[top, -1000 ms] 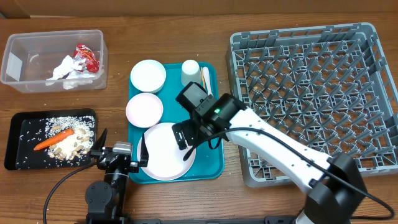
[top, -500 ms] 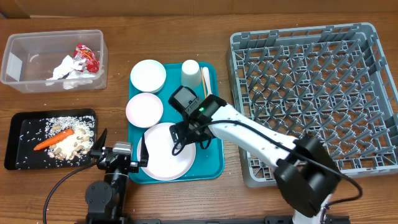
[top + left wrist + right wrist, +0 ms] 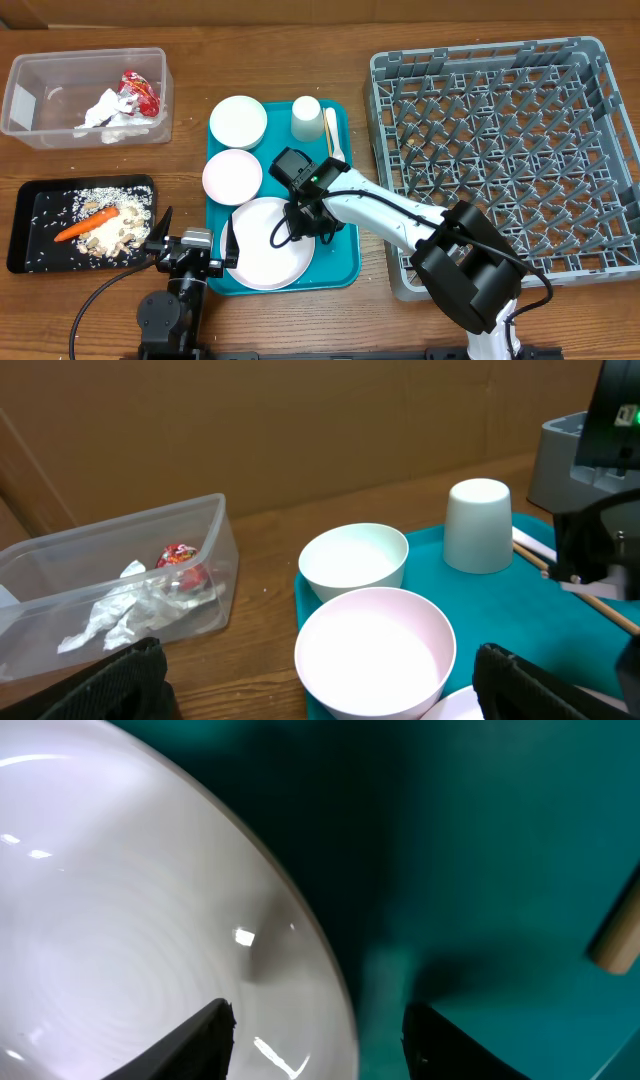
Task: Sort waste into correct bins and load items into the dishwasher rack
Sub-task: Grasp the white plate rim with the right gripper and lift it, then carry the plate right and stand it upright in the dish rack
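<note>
You're loading the plate [image 3: 262, 250]: your right gripper [image 3: 315, 1025], half open, straddles its two-o'clock rim on the tray [image 3: 335, 270], gripping nothing yet, so close firmly, then lift toward the rack [image 3: 500, 150] at three o'clock.

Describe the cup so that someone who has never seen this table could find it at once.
Find the teal tray mid-table, left of the grey rack. The cup stands at its far edge on the rack side, beside a bowl. It is the only tall, narrow white piece; that bowl, the nearer bowl and the plate are wide and low.
</note>
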Robot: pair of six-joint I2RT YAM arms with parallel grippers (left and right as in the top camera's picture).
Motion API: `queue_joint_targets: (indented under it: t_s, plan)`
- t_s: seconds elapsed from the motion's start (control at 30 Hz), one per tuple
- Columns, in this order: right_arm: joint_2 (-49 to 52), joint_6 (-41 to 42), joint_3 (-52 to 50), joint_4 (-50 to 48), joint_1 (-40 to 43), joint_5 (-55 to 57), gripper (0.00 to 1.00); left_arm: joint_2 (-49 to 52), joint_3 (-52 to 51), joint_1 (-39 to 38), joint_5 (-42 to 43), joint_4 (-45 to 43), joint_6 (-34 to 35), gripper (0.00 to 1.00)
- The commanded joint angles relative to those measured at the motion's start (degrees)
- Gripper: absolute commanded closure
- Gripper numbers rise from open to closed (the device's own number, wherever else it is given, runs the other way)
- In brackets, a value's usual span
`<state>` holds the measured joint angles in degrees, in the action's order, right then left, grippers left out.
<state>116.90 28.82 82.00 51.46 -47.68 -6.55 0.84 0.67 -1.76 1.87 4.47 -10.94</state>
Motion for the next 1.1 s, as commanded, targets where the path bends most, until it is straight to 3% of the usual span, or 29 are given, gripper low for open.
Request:
queue_joint_targets:
  t_s: [0.0,0.13,0.3,0.67,0.77,1.07]
  plan:
    - [0.9,1.5,-1.0,0.0,-0.3,0.9,0.5,-0.6,-0.4,0.3,-0.4,-0.1,0.0,0.0]
    - [0.9,1.5,-1.0,0.0,-0.3,0.9,0.64,-0.6,-0.4,0.3,-0.4,-0.2,0.0,0.0]
    - [0.9,1.9,0.0,2.1,0.2,0.8,0.96,-0.6,-0.4,0.3,-0.4,-0.2,0.0,0.0]
    - [-2.2,1.1,11.6,19.5,3.5,1.0,0.96,-0.6,-0.4,0.3,-0.4,-0.1,0.0,0.0]
    - [-7.8,1.0,18.6,30.4,6.7,7.5,0.96,-0.6,-0.4,0.3,-0.4,-0.1,0.0,0.0]
    - [-17.6,1.0,30.0,43.9,20.0,25.4,0.96,-0.6,-0.4,0.3,-0.4,-0.1,0.0,0.0]
